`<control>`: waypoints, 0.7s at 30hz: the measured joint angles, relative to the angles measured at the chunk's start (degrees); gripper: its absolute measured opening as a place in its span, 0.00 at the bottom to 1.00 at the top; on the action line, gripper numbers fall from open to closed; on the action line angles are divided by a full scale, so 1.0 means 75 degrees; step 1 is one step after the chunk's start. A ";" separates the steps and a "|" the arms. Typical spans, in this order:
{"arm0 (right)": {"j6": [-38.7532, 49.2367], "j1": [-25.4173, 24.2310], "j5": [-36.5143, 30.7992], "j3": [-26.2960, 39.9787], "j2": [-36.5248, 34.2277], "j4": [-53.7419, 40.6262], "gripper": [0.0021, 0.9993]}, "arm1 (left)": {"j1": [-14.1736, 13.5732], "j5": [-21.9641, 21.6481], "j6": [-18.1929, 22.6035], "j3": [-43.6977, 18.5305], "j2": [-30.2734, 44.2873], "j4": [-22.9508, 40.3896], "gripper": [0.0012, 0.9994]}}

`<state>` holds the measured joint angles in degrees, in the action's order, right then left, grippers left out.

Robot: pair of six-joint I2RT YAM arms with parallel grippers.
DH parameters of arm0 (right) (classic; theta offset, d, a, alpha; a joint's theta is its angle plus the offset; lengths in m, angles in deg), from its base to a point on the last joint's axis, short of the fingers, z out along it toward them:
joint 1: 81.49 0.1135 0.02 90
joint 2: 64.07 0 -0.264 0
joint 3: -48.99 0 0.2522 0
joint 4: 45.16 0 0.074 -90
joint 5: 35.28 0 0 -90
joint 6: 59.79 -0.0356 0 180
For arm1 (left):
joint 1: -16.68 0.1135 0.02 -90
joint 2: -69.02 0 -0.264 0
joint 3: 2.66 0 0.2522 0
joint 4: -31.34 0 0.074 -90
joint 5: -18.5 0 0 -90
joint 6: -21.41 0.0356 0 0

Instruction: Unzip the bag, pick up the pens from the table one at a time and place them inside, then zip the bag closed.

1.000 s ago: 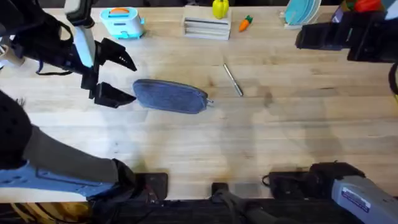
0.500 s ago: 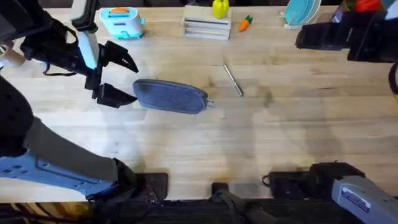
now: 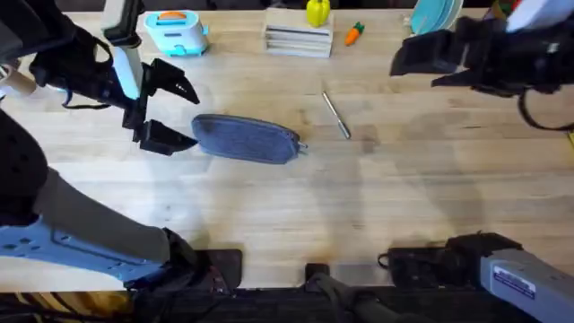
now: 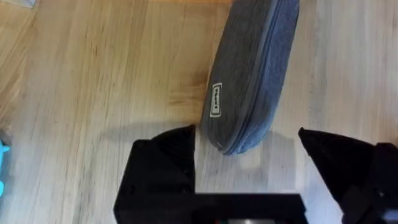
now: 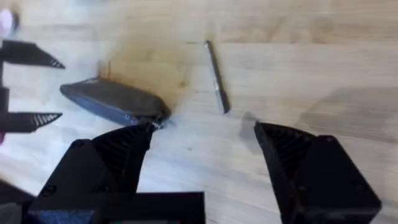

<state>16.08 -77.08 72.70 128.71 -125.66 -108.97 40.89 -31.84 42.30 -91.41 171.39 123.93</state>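
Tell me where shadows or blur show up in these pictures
Overhead: soft grey shadows on the table below the bag, and the right gripper looks smeared. Left wrist: a faint shadow beside the bag's end. Right wrist: a dark patch behind the bag, and the pen casts almost none.

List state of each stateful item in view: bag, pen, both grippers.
bag: zipped shut, lying flat on the table, pull at the end away from the left gripper.
pen: loose on the table, apart from the bag, not gripped.
left gripper: open, empty, fingers near the bag's end, no contact.
right gripper: open, empty, above the table.
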 joint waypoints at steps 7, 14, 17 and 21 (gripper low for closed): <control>-0.0220 0.0922 0.0014 0.0000 -0.0663 0.0067 1.00 | 0.0000 0.0000 0.0000 0.0000 0.0000 0.0005 0.99; -0.0309 0.0956 0.0005 0.0000 -0.0754 0.0113 1.00 | -0.0177 0.0006 0.0003 -0.0026 0.0214 0.0007 0.99; -0.0321 0.0956 0.0005 0.0000 -0.0754 0.0122 1.00 | -0.0343 0.0003 0.0000 -0.0026 0.0511 0.0002 0.99; -0.0321 0.0956 0.0008 0.0000 -0.0754 0.0125 1.00 | -0.0460 0.0003 0.0000 -0.0026 0.0658 -0.0004 0.99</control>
<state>13.67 -69.92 72.76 128.71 -131.31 -108.03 37.44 -31.82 42.29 -91.60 176.33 123.90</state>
